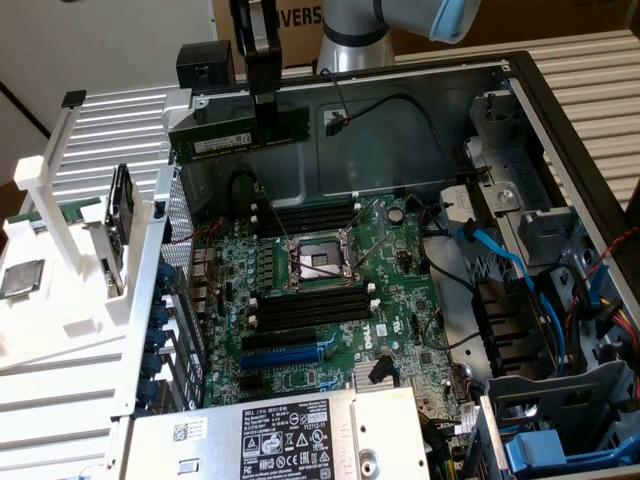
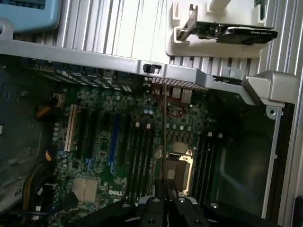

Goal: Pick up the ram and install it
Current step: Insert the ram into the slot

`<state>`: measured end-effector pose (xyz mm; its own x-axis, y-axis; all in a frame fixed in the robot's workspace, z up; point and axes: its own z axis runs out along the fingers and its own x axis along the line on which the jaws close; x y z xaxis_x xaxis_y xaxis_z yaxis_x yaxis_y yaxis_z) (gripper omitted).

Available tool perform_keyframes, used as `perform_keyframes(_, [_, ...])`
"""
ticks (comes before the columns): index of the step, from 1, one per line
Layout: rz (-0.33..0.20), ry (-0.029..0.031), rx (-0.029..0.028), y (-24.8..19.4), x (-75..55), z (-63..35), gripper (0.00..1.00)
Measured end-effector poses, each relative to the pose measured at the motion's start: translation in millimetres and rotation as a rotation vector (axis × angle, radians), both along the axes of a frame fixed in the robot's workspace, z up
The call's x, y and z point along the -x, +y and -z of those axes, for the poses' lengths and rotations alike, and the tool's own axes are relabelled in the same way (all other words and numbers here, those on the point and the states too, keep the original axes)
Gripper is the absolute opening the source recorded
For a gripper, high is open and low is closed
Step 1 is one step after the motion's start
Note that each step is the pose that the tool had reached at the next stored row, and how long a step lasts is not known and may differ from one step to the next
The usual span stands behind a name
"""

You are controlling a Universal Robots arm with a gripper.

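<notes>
The ram, a long green stick with a pale label strip, hangs level in the air in front of the back wall of the open computer case. My gripper is shut on it near its end toward the exterior view's right. In the wrist view the ram appears edge-on as a thin line rising from my gripper, over the motherboard. Black memory slots lie behind the processor socket, and more slots lie in front of it.
A white rack at the exterior view's left holds a card and a square silver chip. The case's power supply sits at the front. Drive bays and blue cables fill the case's right side.
</notes>
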<state>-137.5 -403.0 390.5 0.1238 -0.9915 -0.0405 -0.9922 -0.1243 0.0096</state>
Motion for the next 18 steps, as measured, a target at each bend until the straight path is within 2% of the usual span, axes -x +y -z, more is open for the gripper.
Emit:
perform_keyframes(5, [0.0, -0.0002, 0.0, -1.3, -22.3, 9.1, 0.12])
perform_keyframes(7, [0.0, -0.0006, -0.0001, -2.2, -27.0, 12.8, 0.12])
perform_keyframes(12, [0.001, -0.0042, 0.0, -5.1, -31.6, 21.7, 0.12])
perform_keyframes(18, [0.025, -0.0142, 0.0001, -6.0, -33.2, 31.7, 0.12])
